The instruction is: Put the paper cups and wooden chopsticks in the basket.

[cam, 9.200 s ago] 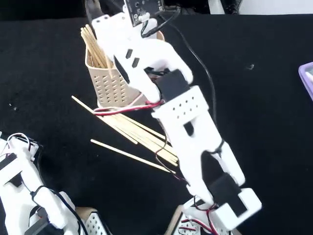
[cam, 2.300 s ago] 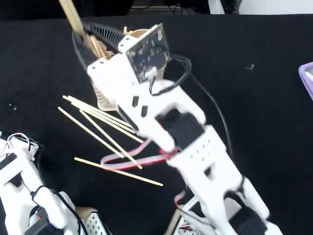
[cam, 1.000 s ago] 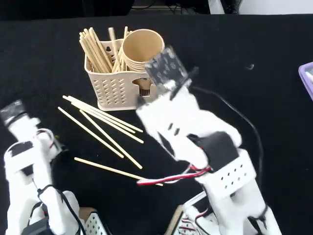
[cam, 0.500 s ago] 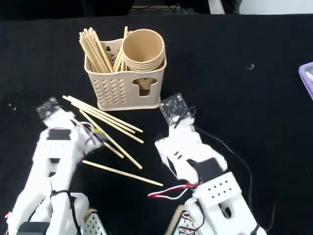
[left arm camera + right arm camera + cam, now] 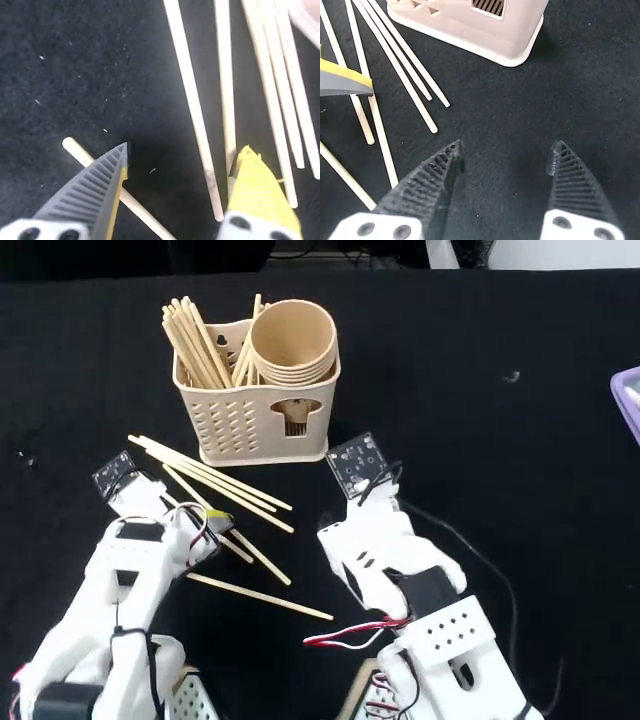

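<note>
Chopsticks (image 5: 230,483) lie loose on the black table (image 5: 540,470), fanned out just short of the basket (image 5: 255,425), and the left gripper (image 5: 185,150) is right down among them! Its fingers are spread wide. One stick runs up the gap between them and ends there, a second slips beneath the yellow finger (image 5: 255,185), and a third crosses under the grey finger (image 5: 97,192). Nothing is gripped. Outside the grey finger it's bare table with room to spare; outside the yellow finger more sticks crowd in side by side.

The right gripper (image 5: 505,150) is also wide apart and holds nothing, with bare table between its tips. Dead ahead of them sits the basket's corner, near but apart, and the loose sticks' ends lie off beyond one finger. Far across the table a purple object (image 5: 626,400) pokes in at the edge, with open table in between.

In the basket, stacked cups (image 5: 293,340) fill one compartment and a sheaf of chopsticks leans in the other.

Half a second back the left arm sat further from the sticks; it has pushed in over them. The right arm has barely shifted, though earlier its wrist was up close to the basket.
</note>
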You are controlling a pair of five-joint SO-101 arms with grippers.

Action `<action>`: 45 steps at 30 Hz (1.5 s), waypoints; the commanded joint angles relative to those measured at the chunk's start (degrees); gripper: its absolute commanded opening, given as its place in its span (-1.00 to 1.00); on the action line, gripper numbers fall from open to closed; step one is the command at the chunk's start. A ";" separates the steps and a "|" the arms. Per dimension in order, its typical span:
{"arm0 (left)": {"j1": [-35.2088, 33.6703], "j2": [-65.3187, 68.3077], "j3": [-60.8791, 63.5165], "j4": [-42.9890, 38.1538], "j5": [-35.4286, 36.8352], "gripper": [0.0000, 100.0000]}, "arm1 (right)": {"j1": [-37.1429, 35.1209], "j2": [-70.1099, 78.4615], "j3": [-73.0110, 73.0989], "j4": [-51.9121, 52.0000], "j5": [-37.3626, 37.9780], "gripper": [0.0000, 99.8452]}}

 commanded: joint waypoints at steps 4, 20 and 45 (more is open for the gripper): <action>-1.19 18.46 -13.93 4.22 -1.23 -0.37 | 1.41 -1.80 -0.31 -0.18 -0.09 -0.46; -3.91 24.62 -23.08 11.60 -2.55 -0.94 | 1.41 -1.89 -0.40 0.00 -0.09 -0.46; -17.98 -22.68 -36.70 10.29 -15.82 -0.94 | 1.41 -1.89 1.45 -0.62 0.00 -0.46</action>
